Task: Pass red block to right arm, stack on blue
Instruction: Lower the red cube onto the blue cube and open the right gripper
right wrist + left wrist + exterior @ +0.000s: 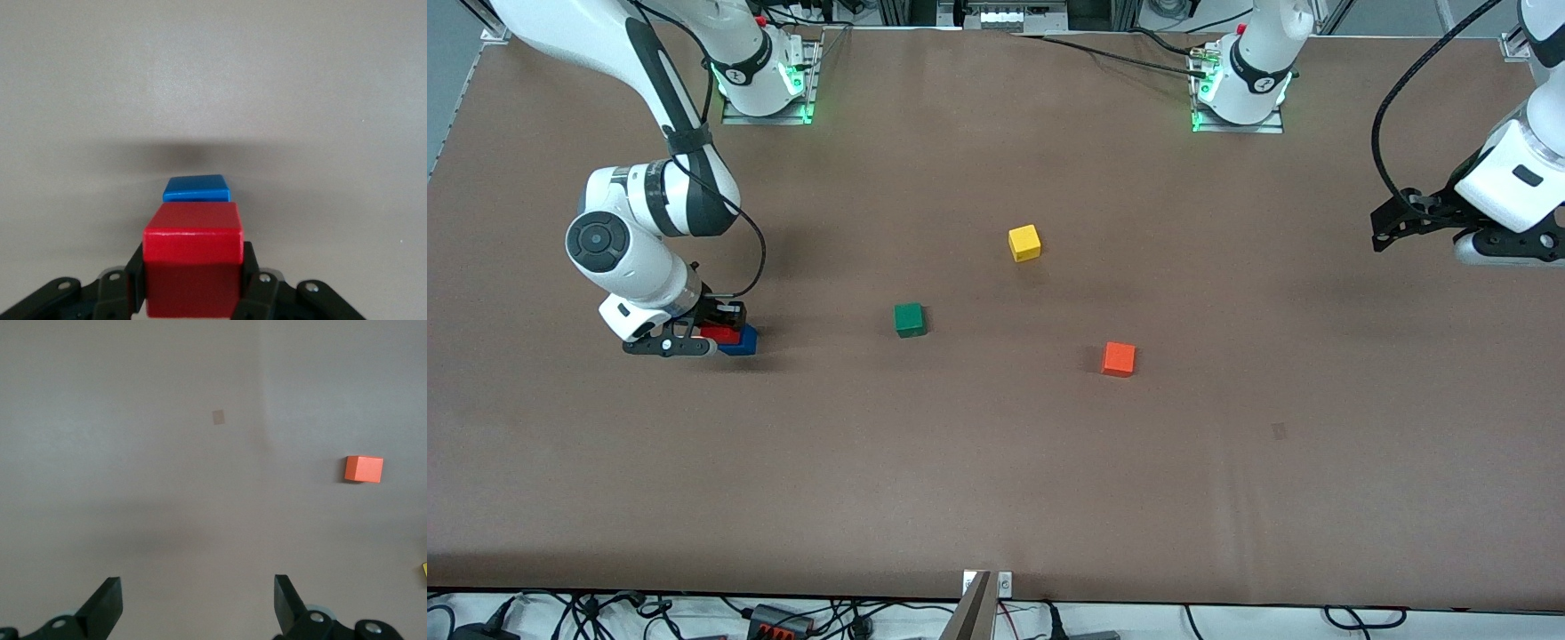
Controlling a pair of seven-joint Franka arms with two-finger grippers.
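Observation:
My right gripper (pixel 710 336) is shut on the red block (pixel 721 334) and holds it on top of the blue cube (pixel 742 341), near the right arm's end of the table. In the right wrist view the red block (pixel 193 257) sits between the fingers (pixel 257 273), with the blue cube (pixel 197 189) on the table just under it. My left gripper (pixel 1392 227) is open and empty, held high over the left arm's end of the table; in the left wrist view its fingertips (pixel 287 597) are spread wide over bare table.
A dark green cube (pixel 909 320) lies mid-table. A yellow cube (pixel 1024 243) lies farther from the front camera. An orange cube (pixel 1119 359) lies toward the left arm's end; it shows in the left wrist view (pixel 363 469).

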